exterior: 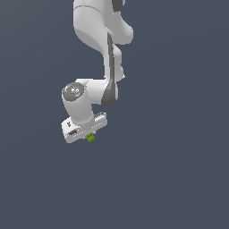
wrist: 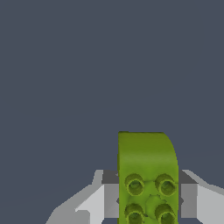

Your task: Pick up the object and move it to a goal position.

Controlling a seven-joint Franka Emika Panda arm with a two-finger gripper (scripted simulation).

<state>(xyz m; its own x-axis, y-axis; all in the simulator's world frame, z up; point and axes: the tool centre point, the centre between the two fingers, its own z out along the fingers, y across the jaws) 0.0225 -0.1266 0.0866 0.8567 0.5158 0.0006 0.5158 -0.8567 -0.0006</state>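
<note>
The object is a small lime-green studded block (exterior: pixel 91 137). It pokes out just below my white gripper (exterior: pixel 88 134) in the exterior view. In the wrist view the block (wrist: pixel 147 175) fills the space between my two fingers (wrist: pixel 109 197), with several round studs facing the camera and a curved far end. The gripper (wrist: pixel 148 199) is shut on the block, both grey pads pressed on its sides. The arm hangs over a plain dark grey surface; I cannot tell how high the block is above it.
The dark grey-blue ground (exterior: pixel 179 179) spreads evenly all around. The white arm (exterior: pixel 98 36) comes down from the top of the exterior view. No goal marker shows.
</note>
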